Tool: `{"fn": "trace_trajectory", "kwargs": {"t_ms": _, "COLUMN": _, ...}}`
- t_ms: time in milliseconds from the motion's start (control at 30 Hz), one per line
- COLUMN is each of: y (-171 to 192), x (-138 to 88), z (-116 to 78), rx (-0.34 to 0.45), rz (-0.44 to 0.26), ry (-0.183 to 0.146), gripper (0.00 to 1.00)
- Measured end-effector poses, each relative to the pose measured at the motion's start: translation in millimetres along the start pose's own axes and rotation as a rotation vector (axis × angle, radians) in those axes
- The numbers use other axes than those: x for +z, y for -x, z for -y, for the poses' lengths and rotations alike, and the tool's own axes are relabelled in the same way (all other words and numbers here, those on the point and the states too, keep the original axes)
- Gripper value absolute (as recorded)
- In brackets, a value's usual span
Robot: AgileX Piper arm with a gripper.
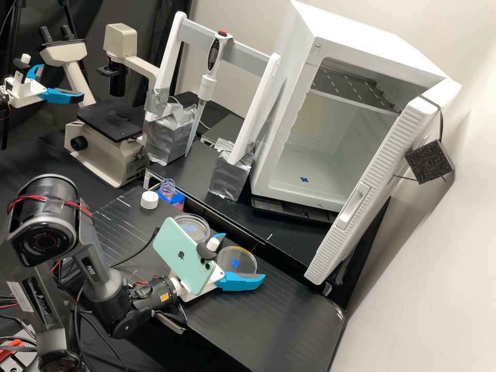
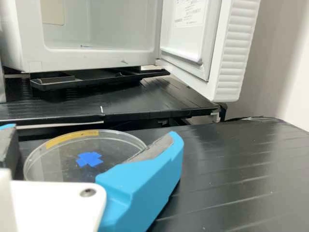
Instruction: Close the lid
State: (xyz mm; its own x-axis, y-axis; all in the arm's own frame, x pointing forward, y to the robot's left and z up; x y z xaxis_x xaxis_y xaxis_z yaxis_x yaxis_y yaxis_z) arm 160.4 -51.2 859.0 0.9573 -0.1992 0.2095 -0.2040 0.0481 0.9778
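High view: on the black desk (image 1: 279, 320), a clear round lid, or so it seems (image 1: 245, 256), with a blue cross (image 1: 235, 263); jaws open around it, one near six o'clock, the other near eleven, contact with rim impossible to tell. Nearby at ten o'clock from it, another clear dish (image 1: 200, 227), probably the base. Wrist view: yellow strip (image 2: 72, 137) along the rim, inside the spread of the jaws. Advisable: squeeze lightly and evenly on the rim, lift level, travel toward ten o'clock, match edges all round, lower flat, then release
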Motion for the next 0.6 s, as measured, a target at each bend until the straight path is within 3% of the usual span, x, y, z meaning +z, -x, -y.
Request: {"fn": "trace_trajectory", "kwargs": {"t_ms": 600, "y": -0.8, "x": 0.0, "z": 0.3, "rx": 0.007, "rz": -0.011, "ry": -0.007, "gripper": 0.0}}
